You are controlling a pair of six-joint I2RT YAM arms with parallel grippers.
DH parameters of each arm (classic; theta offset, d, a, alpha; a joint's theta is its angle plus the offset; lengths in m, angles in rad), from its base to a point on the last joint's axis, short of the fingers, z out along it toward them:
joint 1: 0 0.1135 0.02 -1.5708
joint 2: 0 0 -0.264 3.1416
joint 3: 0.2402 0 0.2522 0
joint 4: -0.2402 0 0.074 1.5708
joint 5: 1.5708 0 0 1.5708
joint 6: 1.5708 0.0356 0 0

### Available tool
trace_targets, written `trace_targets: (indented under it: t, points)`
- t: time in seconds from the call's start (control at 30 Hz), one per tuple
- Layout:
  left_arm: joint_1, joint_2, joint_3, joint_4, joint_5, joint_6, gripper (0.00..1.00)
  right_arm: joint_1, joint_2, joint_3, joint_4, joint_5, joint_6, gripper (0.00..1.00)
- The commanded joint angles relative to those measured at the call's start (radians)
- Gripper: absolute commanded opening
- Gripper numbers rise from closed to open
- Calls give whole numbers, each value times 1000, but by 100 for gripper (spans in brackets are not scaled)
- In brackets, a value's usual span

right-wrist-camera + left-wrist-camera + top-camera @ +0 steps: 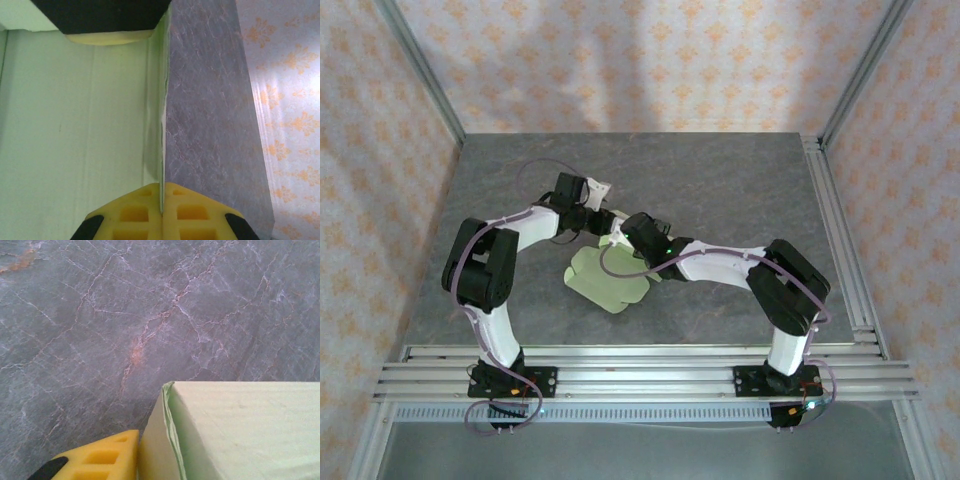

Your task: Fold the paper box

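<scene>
Top external view shows the pale light-green thin card paper box (605, 282) lying on the grey, veined stone-look counter (720, 190), a little left of the frame's middle, with its rounded flaps spread flat toward the lower edge. Both arms reach in to the sheet's upper part. The left end effector (594, 217) comes from the upper left and the right end effector (620, 240) from the right, the two near each other.

Right wrist view has that end effector's two yellow fingers (135, 215) at the bottom centre, pressed together on a thin upright edge of the card. This edge runs up the frame as a narrow vertical line. A broad green panel lies to its left, the counter to its right, and an orange-flowered patterned wall (290, 100) stands at the far right.

Left wrist view shows one yellow finger (102, 460) at the lower left, just beside a raised side wall of the paper box. The folded corner of the box sits near the frame's centre, and a flat green face stretches across the lower right. The other finger is hidden, so it cannot be told whether the left end effector is spread or pinching the card.
</scene>
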Motion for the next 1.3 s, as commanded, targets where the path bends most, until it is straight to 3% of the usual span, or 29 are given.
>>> trace_targets:
  t: [0.0, 0.13, 0.2, 0.33, 0.47, 0.73, 1.0, 1.1, 1.17, 1.27]
  points:
    - [-6, -49, -14, 55, -24, 8, 26, 15, 11, 33, -41, -12, 9, 1]
    - [-6, -64, -25, 68, -29, 12, 23, 15, 2, 62, -54, -10, 51, 13]
    - [-5, -65, -29, 79, -29, 11, 21, 15, -14, 77, -74, -37, 88, 31]
    - [-6, -59, -29, 100, -35, 7, 19, 14, -70, 90, -118, -135, 173, 55]
    - [-7, -67, -38, 141, -38, 0, 16, 10, -139, 74, -121, -240, 261, 68]
    - [-9, -68, -16, 126, -40, 7, 12, -8, -273, 37, -65, -343, 377, 73]
    - [-25, -94, -16, 137, -55, 18, 9, -31, -392, 1, 56, -325, 545, 73]
    - [-56, -118, -48, 186, -79, 84, 9, -86, -410, 18, 42, -329, 688, 72]
    - [-98, -146, -88, 245, -142, 151, 3, -138, -412, 42, -3, -352, 802, 72]
    - [-127, -146, -91, 264, -175, 182, 1, -206, -405, 64, -65, -394, 920, 71]
